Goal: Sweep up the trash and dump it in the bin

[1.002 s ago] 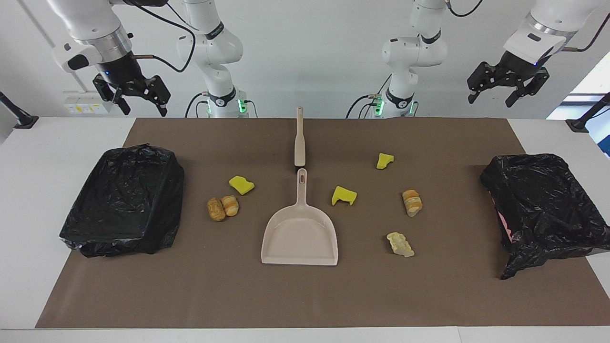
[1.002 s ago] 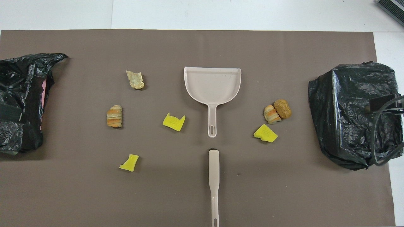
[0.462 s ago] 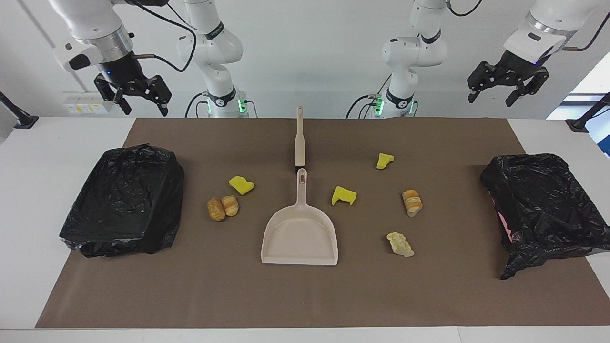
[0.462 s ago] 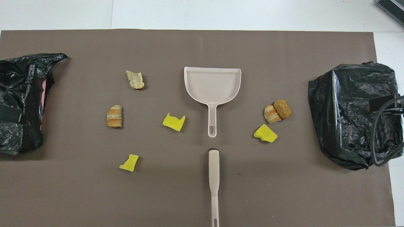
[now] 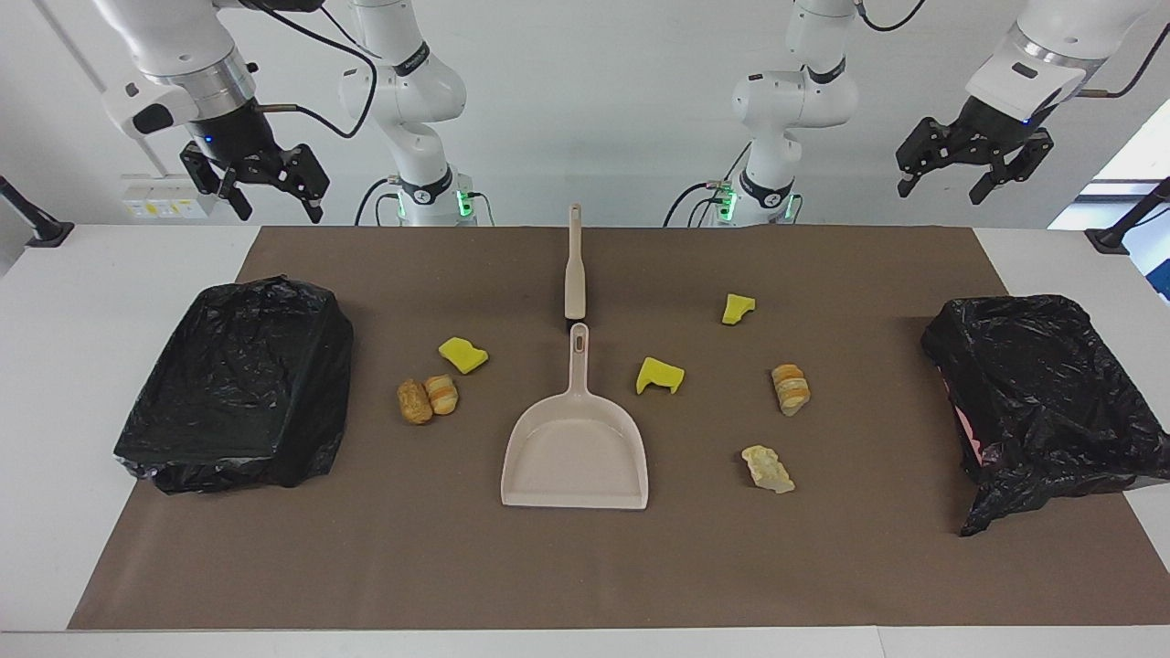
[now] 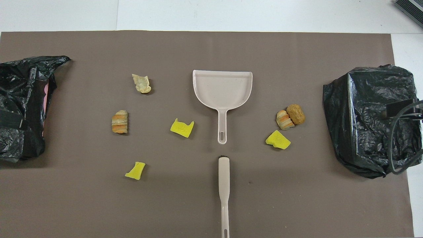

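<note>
Trash lies scattered on the brown mat: yellow sponge pieces (image 5: 462, 355) (image 5: 660, 376) (image 5: 738, 308), striped bread chunks (image 5: 441, 394) (image 5: 791, 388), a brown chunk (image 5: 414, 402) and a pale cream lump (image 5: 768, 469). A black-bagged bin (image 5: 238, 384) sits at the right arm's end, and another bin (image 5: 1042, 393) at the left arm's end. My right gripper (image 5: 274, 208) hangs open high over its bin. My left gripper (image 5: 941, 194) hangs open likewise at its own end. Neither holds anything.
A beige dustpan (image 5: 574, 448) lies mid-mat, its handle pointing toward the robots. A beige brush (image 5: 574, 274) lies in line with it, nearer to the robots. In the overhead view, the dustpan (image 6: 222, 87) and the brush (image 6: 223, 185) lie between the two groups of scraps.
Both grippers have stayed still in the air. Nothing on the mat has moved.
</note>
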### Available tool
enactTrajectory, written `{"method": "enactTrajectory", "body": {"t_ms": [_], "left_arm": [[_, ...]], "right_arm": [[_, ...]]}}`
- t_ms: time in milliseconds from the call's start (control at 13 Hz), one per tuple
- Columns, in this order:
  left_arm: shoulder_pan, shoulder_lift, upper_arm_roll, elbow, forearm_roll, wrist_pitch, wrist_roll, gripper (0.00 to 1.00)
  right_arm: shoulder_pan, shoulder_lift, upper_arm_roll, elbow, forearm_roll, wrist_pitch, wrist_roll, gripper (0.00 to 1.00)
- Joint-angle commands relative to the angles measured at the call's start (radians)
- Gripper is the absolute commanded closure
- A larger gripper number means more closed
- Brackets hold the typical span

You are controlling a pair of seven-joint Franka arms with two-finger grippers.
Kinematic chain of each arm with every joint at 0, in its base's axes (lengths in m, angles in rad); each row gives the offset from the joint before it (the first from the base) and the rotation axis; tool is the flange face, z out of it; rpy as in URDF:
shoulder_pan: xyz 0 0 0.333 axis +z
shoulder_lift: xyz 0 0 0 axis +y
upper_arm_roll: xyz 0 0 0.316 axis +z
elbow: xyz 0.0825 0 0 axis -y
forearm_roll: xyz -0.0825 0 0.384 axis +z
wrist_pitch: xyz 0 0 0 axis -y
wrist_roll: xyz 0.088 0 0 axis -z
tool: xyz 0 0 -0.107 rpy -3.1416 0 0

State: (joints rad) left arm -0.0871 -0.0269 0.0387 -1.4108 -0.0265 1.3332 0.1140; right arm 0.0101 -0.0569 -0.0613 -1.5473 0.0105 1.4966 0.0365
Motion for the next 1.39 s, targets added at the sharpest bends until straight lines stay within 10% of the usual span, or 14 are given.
{"method": "enactTrajectory", "body": {"t_ms": [0, 1310], "left_arm": [[-0.007, -0.030, 0.000, -0.036, 0.014, 0.001, 0.003, 0.00], [-0.017, -0.037, -0.046, -0.052, 0.004, 0.036, -0.005, 0.00]], "right_arm": [[-0.004, -0.015, 0.000, -0.011, 0.020, -0.001, -0.015, 0.00], [-0.004, -0.014, 0.000, -0.011, 0.020, -0.001, -0.015, 0.00]]}}
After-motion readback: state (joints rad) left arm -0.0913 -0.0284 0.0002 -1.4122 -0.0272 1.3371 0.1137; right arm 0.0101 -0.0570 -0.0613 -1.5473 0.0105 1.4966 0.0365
